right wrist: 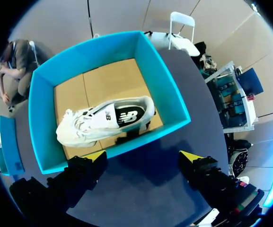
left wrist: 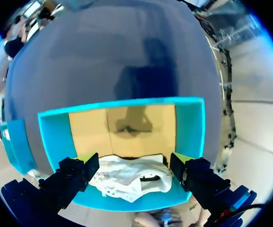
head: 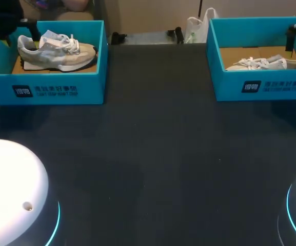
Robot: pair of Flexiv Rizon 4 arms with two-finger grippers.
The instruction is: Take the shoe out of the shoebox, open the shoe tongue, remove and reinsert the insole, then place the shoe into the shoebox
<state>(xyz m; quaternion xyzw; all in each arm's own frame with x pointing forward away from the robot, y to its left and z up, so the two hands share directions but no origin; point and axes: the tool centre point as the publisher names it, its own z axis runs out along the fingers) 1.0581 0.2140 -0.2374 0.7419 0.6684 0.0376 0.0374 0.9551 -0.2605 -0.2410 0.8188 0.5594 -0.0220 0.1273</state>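
- The left shoe lies in the left shoebox on the table, its long axis along the box's long side. The right shoe lies the same way in the right shoebox.
- The left gripper hangs over its box with its fingers spread wide and nothing held. The left shoe sits just ahead, in the gap between them and against the box's near wall.
- In that wrist view the shoe seems to run crosswise, from finger towards finger, so a grasp would probably call for a turned wrist. I judge this from a crumpled outline only.
- The right gripper is also spread and empty. It hangs short of its box's near wall, with the right shoe ahead of it, beyond that wall and also crosswise.
- The left arm looks nearer its shoe – it is already above it.
- Hard to make out:
  - The left shoe's toe and heel in the left wrist view, where the wall shows behind its lower part.
  - Both grippers in the head view, which are dark shapes at the far corners.
  - The insoles.
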